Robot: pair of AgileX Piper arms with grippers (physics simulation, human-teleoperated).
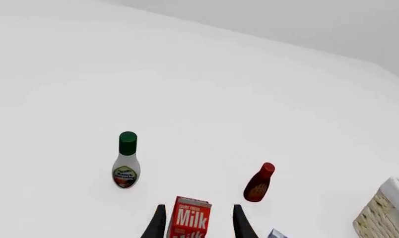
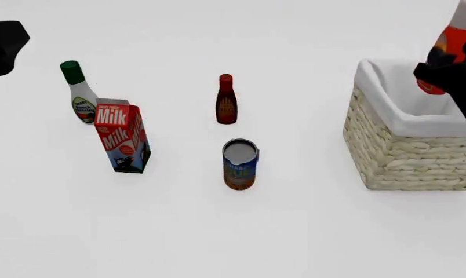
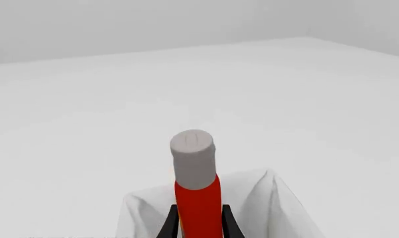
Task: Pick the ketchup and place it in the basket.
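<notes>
**Q:** Where is the ketchup (image 2: 452,43) right now?

**A:** I have it in the right claw (image 3: 199,223). From the right wrist I see the two dark fingers (image 3: 169,225) clamped on either side of the red body, white cap pointing up, its top tipped toward the camera. In the front view the bottle sits above the basket (image 2: 403,156), over its far right part, tilted a little, with the dark gripper covering its lower half.

**Q:** Anything inside the basket?

**A:** I see only the white cloth lining (image 2: 388,87) folded over the rim. The right part of the inside is hidden by my arm, so I cannot speak for that part. The bottle's base seems at about rim level, though I cannot tell whether it touches the lining.

**Q:** And the left claw?

**A:** It (image 1: 198,225) stands open, fingers spread, nothing held. Through its camera the milk carton (image 1: 189,218) shows between the fingertips but farther off, not gripped. In the front view the left arm is only a dark shape (image 2: 5,43) far left of the basket.

**Q:** What else is on the table (image 2: 233,231)?

**A:** All left of the basket: nearest it a can (image 2: 240,164), upright, its top grey; behind the can a dark red bottle (image 2: 226,99); farther left the milk carton, and just behind that a white bottle with green cap (image 2: 80,92).
</notes>
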